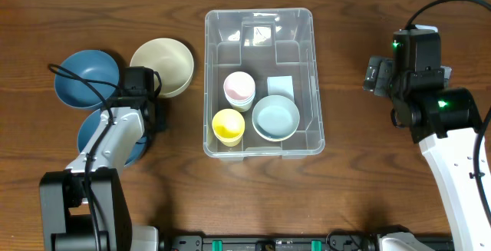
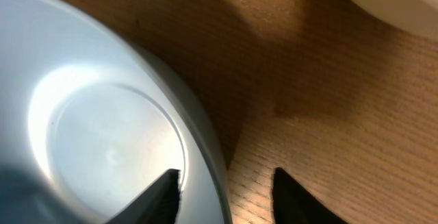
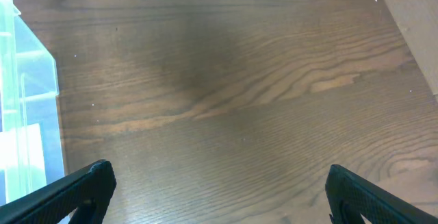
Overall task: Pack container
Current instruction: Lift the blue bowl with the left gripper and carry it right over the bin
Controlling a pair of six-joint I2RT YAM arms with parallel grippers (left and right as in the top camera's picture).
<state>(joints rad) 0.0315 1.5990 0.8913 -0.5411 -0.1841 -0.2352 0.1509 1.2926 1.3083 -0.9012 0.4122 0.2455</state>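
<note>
The left end effector stands open across the blue bowl's edge, one finger inside and one outside. The container sits to its right. The right end effector is wide open and holds nothing, with bare tabletop below.

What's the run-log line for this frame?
left tool: open, straddling blue bowl rim | right tool: open, above table | container: pink cup, yellow cup, pale-blue bowl inside
</note>
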